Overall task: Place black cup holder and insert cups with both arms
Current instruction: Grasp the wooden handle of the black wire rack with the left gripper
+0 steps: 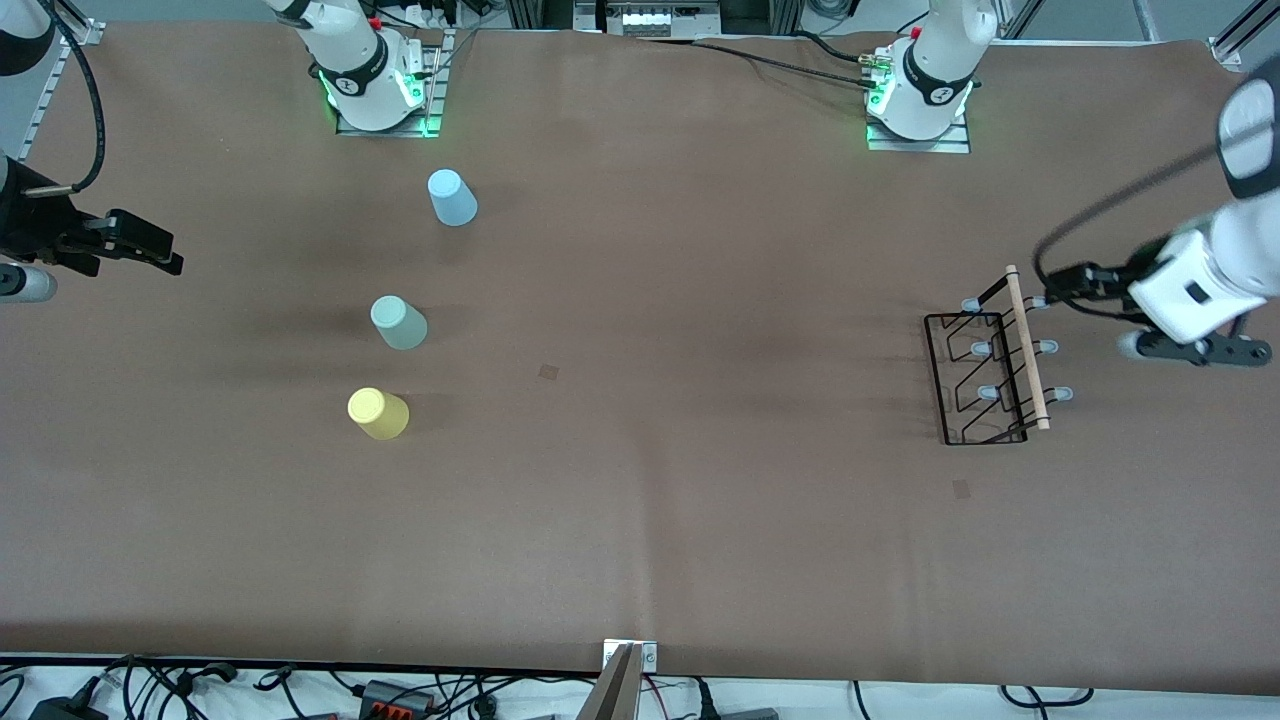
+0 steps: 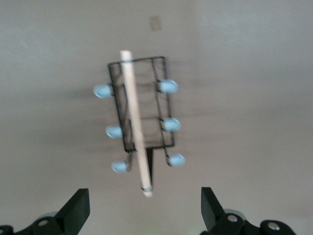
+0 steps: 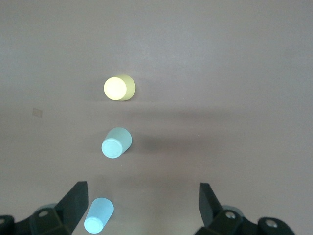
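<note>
The black cup holder (image 1: 985, 378) stands on the table toward the left arm's end, its wooden rod (image 1: 1027, 345) on top and pale capped pegs at both sides. It also shows in the left wrist view (image 2: 142, 112). My left gripper (image 1: 1075, 282) hangs in the air beside the holder, open and empty (image 2: 145, 210). The light blue cup (image 1: 452, 197), the mint green cup (image 1: 399, 323) and the yellow cup (image 1: 378, 413) stand in a row toward the right arm's end. My right gripper (image 1: 150, 250) hovers at that end, open and empty (image 3: 143, 208), with the yellow (image 3: 119, 88), mint (image 3: 116, 142) and blue (image 3: 99, 216) cups ahead.
The brown table carries two small tape marks (image 1: 549, 372) (image 1: 961, 488). The arm bases (image 1: 375, 90) (image 1: 920, 100) stand at the edge farthest from the front camera. Cables (image 1: 400, 695) lie along the nearest edge.
</note>
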Tool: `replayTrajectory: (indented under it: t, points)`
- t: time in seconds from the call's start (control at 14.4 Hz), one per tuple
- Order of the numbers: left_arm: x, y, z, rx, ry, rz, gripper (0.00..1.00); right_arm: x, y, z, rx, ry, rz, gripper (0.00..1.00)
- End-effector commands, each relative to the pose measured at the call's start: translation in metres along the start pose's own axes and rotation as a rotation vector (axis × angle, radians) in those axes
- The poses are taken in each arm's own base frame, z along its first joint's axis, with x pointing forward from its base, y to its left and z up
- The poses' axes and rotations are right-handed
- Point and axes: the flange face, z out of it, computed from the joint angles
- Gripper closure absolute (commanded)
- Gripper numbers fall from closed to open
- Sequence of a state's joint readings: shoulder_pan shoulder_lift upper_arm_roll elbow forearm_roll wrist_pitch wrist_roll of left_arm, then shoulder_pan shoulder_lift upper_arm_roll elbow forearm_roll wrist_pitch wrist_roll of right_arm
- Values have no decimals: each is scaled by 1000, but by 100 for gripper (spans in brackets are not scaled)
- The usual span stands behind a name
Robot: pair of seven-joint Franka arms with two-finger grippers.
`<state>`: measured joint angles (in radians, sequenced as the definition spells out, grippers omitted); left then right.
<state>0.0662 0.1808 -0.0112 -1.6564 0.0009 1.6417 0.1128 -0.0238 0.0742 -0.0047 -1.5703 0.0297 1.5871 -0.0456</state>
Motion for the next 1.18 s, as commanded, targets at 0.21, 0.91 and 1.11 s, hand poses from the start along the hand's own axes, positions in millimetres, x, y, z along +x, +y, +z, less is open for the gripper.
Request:
replayTrajectory:
  t: [0.21,0.91,1.11]
  points:
    - [7,1,89,99,223,69,0,0,0,-4,-11,-14,-8,0]
    - [-6,4,158,97,322,68,45,-1,-2,1,-9,-38,-17,0]
    - [-8,1,159,91,279,49,86,-1,-5,10,-6,-84,-24,0]
